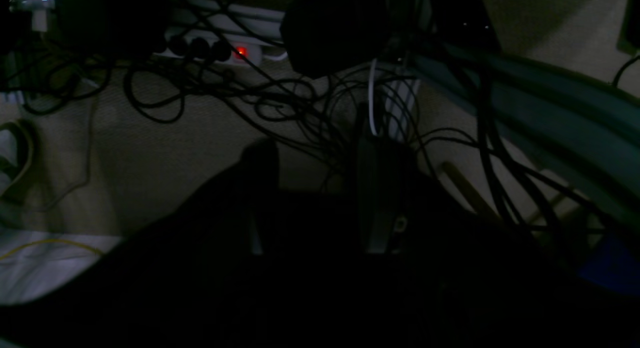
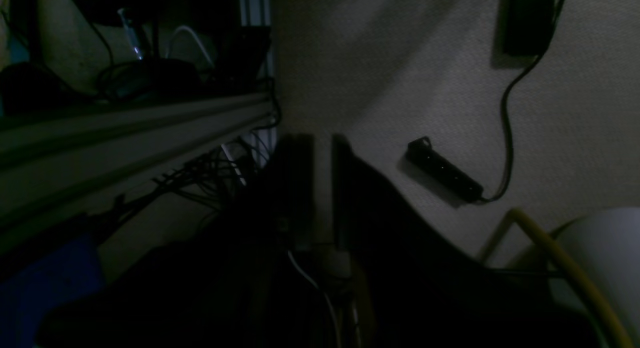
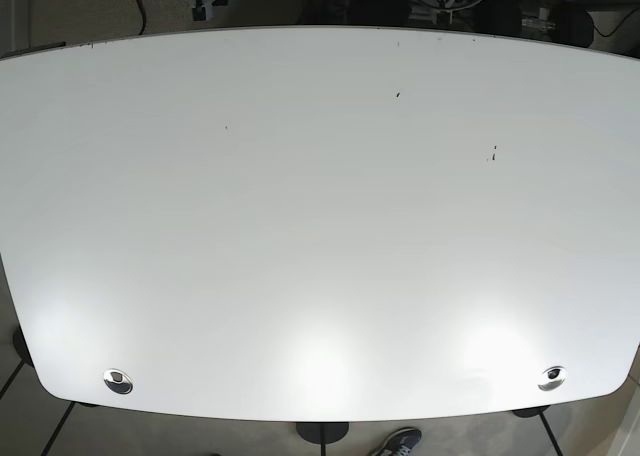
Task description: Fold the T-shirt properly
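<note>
the t-shirt appears in no view. the white surface (image 3: 320, 226) shows only small marks. left claw (image 1: 320, 188) and right claw (image 2: 320, 188) hang over dim carpet, fingers apart.

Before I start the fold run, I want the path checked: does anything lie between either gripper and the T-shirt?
That cannot be judged: no T-shirt shows in any view. The white table carries no garment in the base view, and neither arm reaches over it. Both wrist cameras look down at dim floor and cables, with fingers slightly apart.
</note>
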